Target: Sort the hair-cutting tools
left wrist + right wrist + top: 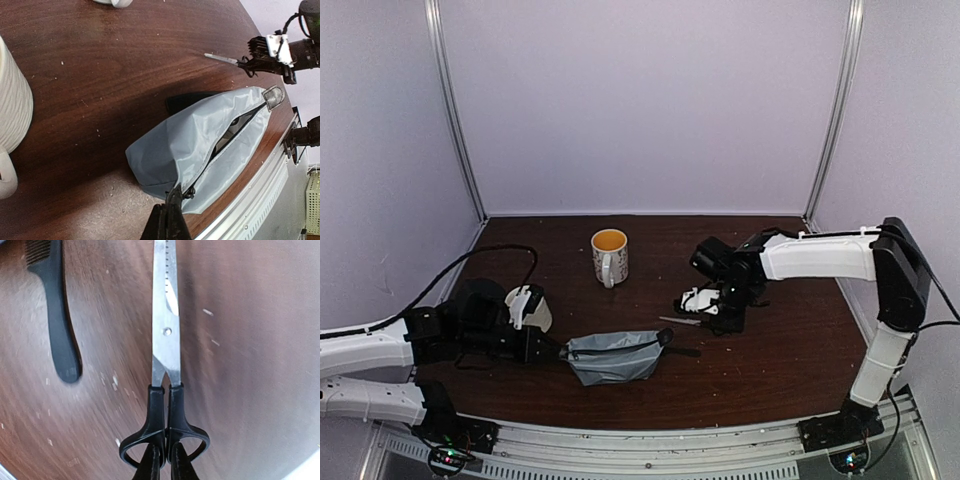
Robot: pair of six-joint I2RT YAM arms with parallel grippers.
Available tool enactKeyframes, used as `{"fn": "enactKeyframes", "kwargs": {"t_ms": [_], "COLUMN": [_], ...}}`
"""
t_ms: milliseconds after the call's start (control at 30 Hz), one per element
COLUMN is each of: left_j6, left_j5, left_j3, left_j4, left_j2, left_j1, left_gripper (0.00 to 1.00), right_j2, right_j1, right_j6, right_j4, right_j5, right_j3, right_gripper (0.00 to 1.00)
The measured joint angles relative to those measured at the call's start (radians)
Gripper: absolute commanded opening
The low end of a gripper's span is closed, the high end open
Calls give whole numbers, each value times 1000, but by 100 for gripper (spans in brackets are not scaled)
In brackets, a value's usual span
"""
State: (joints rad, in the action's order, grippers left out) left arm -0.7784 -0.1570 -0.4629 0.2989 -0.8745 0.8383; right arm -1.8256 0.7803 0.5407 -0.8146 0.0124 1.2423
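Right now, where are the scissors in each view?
Top external: scissors right of centre, sticking out left of the right pincer.
Left wrist: top right, blades pointing left.
Right wrist: centre, blades pointing up.
Shared landmark: the right pincer, shut on the black handles in every view.

Item count, counter [780, 340].
Recorded: two cream mugs [609, 257] [532, 310], one grey zip pouch [615, 358], one pair of black-handled scissors [166, 340], one black comb [57, 325].
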Motion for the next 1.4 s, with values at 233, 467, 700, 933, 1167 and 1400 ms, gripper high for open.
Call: {"fn": "enactKeyframes", "kwargs": {"t_ms": [233,467,700,933,1167,1400], "left_j6": [6,6,5,-4,-9,-16], "left_j5": [0,-2,-3,-4,-4,-4], "left_j3": [-5,-5,-5,-5,-4,2], "left_j4": [-2,-18,-30,-51,-65,-69], "left_j2": [-1,-1,4,21,29,29], "left_j1": [0,0,0,0,0,0], "left_gripper": [0,0,0,0,0,0], "right_j2": [219,277,256,185,175,129], "right_j1": [7,147,321,433,515,585], "right_j6": [56,108,161,211,264,316], "right_j4": [-59,-85,-68,19,89,130], "right_j5": [-145,-296,-442,-589,-698,-772], "right_j3": [0,77,117,93,82,76], "right_gripper": [0,0,0,0,0,0]}}
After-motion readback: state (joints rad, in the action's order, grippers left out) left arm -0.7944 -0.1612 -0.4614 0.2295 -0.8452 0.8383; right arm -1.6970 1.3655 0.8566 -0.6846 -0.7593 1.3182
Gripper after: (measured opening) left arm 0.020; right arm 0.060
